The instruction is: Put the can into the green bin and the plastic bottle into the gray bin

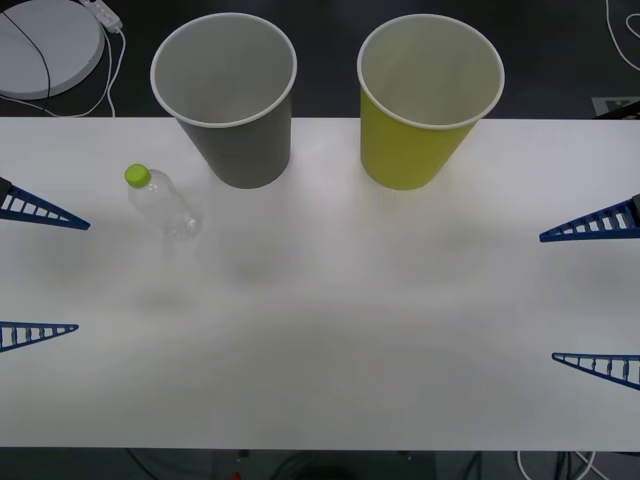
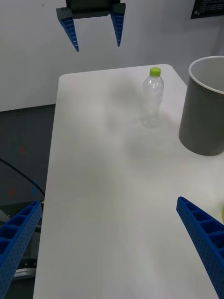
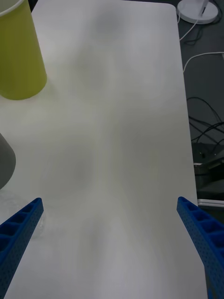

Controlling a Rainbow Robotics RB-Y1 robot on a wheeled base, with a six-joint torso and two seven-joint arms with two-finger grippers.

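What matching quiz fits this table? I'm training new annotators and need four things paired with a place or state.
Things:
1. plastic bottle
2. gray bin
3. green bin
4. left hand

Places or states:
A. far side of the table, toward the robot's right
B. open, at the table's left edge
C. upright, near the gray bin on its left
D. far side, between bottle and green bin

Pairs: 1-C, 2-D, 3-A, 4-B

We held the left gripper [image 1: 40,275] at our left edge, fingers spread wide. The right gripper [image 1: 590,295] mirrored it, equally parted.
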